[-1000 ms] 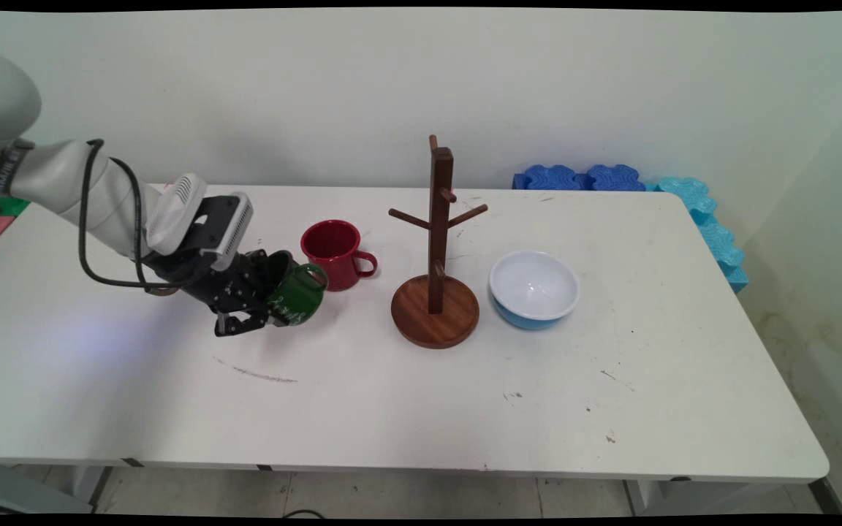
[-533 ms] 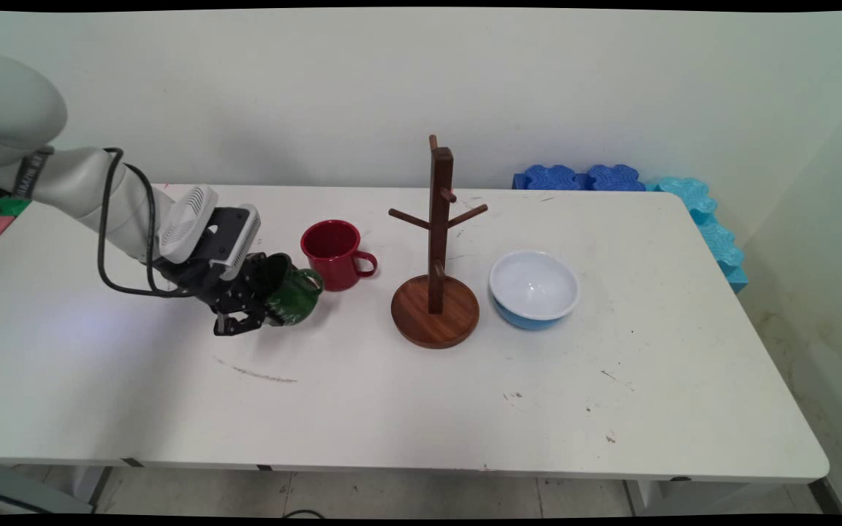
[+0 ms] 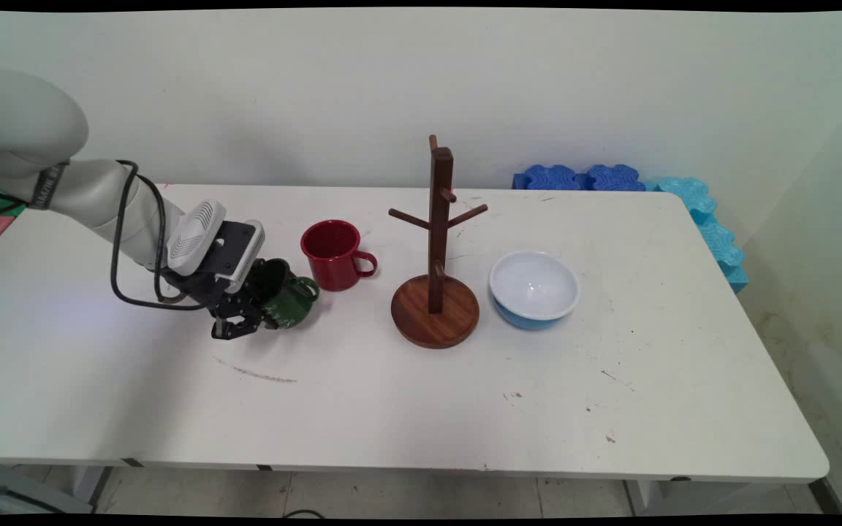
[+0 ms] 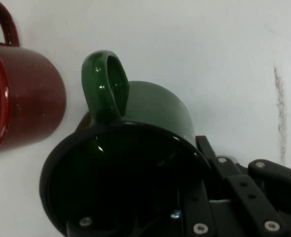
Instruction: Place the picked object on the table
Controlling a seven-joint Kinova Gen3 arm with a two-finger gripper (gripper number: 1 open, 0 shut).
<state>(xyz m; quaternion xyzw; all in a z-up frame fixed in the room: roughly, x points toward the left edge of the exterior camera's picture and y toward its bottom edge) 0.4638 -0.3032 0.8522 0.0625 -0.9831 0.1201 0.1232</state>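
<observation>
Presently the tool (image 3: 240,322) was clamped on the green mug's (image 3: 286,301) rim, one finger inside, mug tilted just beside the red mug (image 3: 333,255) on the table (image 3: 421,394). Rigid, glossy, probably slippery; rim hold seemed adequate.

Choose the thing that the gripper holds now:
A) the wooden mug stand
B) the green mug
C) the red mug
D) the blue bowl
B: the gripper is shut on the rim of the tilted green mug, one finger inside it; the red mug stands free beside it.
</observation>
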